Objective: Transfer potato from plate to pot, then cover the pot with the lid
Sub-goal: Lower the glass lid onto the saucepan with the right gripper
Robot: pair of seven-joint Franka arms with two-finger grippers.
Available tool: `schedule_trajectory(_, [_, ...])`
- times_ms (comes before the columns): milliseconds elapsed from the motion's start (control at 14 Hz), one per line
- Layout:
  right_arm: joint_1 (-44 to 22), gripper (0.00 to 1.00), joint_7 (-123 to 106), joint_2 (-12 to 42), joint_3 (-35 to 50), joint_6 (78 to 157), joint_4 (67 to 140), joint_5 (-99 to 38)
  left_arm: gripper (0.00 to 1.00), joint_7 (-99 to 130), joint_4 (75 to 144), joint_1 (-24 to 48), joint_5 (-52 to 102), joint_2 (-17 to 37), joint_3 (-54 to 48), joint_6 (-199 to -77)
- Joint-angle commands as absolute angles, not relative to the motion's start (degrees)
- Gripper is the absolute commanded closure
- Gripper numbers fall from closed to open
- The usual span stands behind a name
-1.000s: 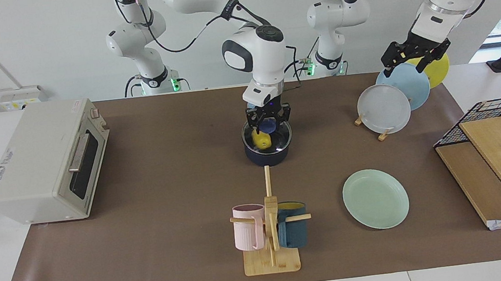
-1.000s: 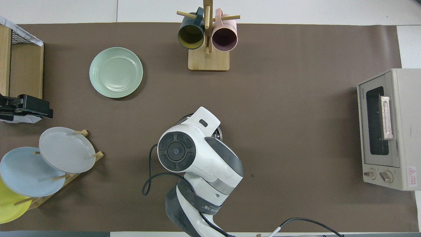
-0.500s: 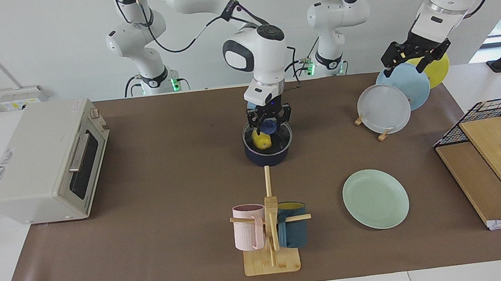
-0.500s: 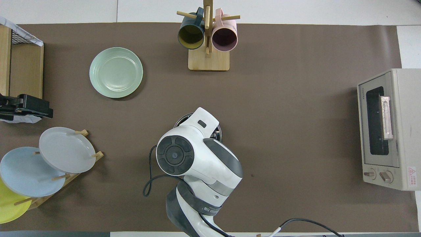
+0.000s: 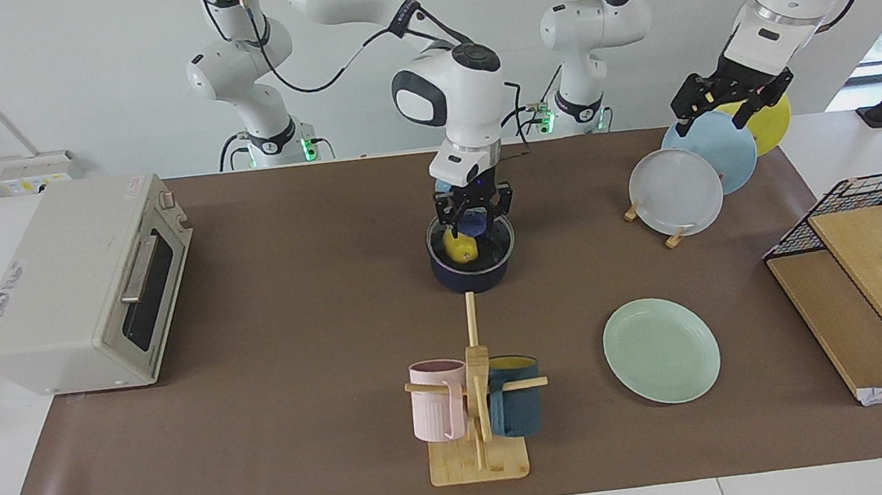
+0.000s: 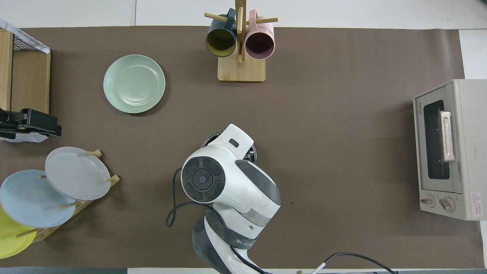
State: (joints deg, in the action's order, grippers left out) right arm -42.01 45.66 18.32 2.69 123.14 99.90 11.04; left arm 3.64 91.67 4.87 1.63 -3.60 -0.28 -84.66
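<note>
The dark blue pot [image 5: 473, 278] stands mid-table with the yellow potato [image 5: 459, 248] inside it. The clear glass lid [image 5: 501, 241] lies on the pot's rim, and the potato shows through it. My right gripper [image 5: 474, 213] points straight down and is shut on the lid's blue knob [image 5: 474, 222]. In the overhead view the right arm covers the pot, and only a bit of the lid's metal rim [image 6: 208, 139] shows. The mint-green plate [image 5: 661, 350] [image 6: 134, 83] lies bare, farther from the robots, toward the left arm's end. My left gripper [image 5: 730, 97] [image 6: 30, 123] waits open over the plate rack.
A rack of grey, light-blue and yellow plates [image 5: 674, 192] stands under the left gripper. A mug tree [image 5: 474, 408] with a pink and a dark blue mug is farther out than the pot. A toaster oven [image 5: 76, 286] sits at the right arm's end, a wire basket with boards [image 5: 876, 251] at the left arm's end.
The right arm's wrist has shifted very slightly while its gripper stays shut on the lid's knob. The left arm has not moved.
</note>
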Motion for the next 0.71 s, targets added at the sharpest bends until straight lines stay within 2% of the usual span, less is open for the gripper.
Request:
schedule_trajectory(0, [-40.70,0.00,46.23,18.37,3.08,126.12,101.95,12.22,0.00,3.16,92.29,4.31,0.70,-4.31,-0.79,-85.69])
schedule_trajectory(429, [-40.61,0.00,46.06,18.28,3.08,125.16,100.73,12.13,0.00,2.90,92.29,4.22,0.79,-4.31,-0.79,-85.96])
schedule_trajectory(643, [-39.65,0.00,44.39,18.11,2.90,120.88,96.00,11.69,0.00,2.90,92.29,4.22,0.70,-4.31,-0.79,-85.96])
